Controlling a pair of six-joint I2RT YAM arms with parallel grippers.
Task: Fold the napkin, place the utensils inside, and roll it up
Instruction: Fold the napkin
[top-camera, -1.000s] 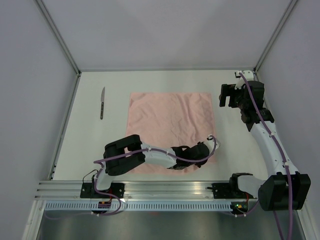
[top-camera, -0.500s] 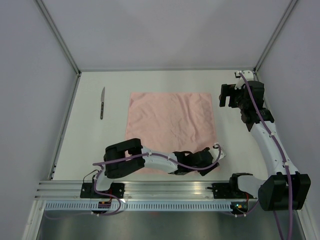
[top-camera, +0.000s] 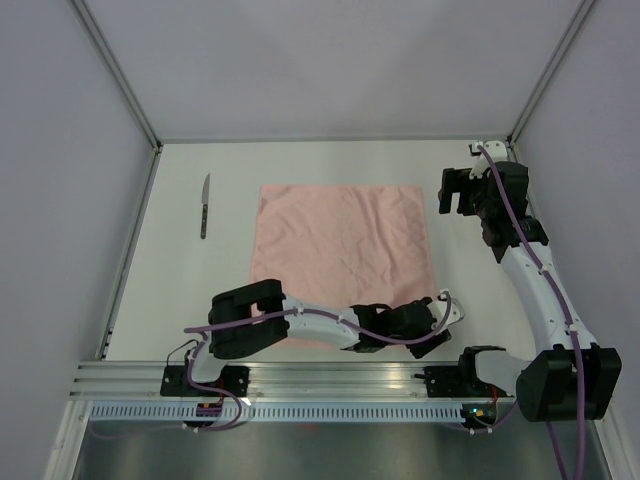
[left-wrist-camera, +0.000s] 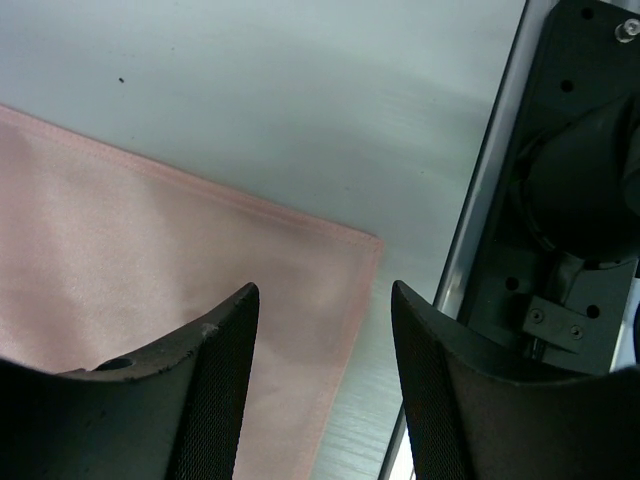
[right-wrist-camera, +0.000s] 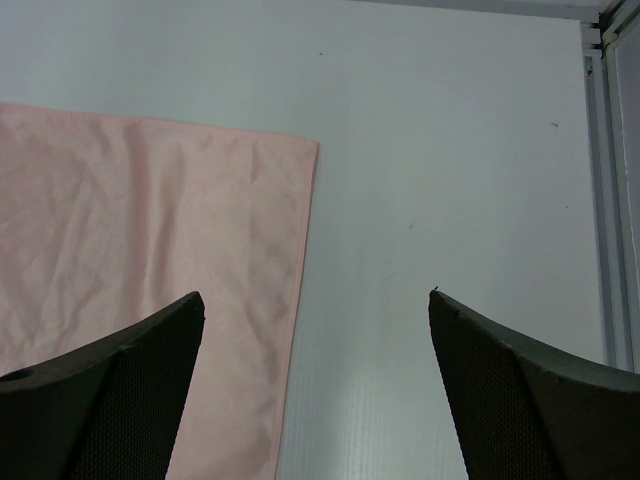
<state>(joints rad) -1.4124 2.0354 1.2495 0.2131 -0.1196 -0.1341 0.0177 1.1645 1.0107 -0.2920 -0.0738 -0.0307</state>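
Observation:
The salmon-pink napkin (top-camera: 340, 250) lies flat and unfolded as a square sheet on the white table. A knife (top-camera: 204, 205) with a dark handle rests alone to the napkin's far left; I see no other utensil. My left gripper (top-camera: 450, 308) hovers low over the napkin's near right corner, open. In the left wrist view that corner of the napkin (left-wrist-camera: 150, 230) sits under the gap of the left gripper (left-wrist-camera: 325, 290), untouched. My right gripper (top-camera: 452, 190) stands open beside the far right corner. The right wrist view shows the right gripper (right-wrist-camera: 315, 295) empty over the napkin (right-wrist-camera: 150, 200) edge.
An aluminium rail (top-camera: 320, 375) runs along the table's near edge, just behind the left gripper. The right arm's black base (left-wrist-camera: 570, 200) sits close to the left fingers. Grey walls enclose the table on three sides.
The left arm has slid right along the napkin's near edge to its near right corner, and its jaws have opened wider. The right arm has stayed still.

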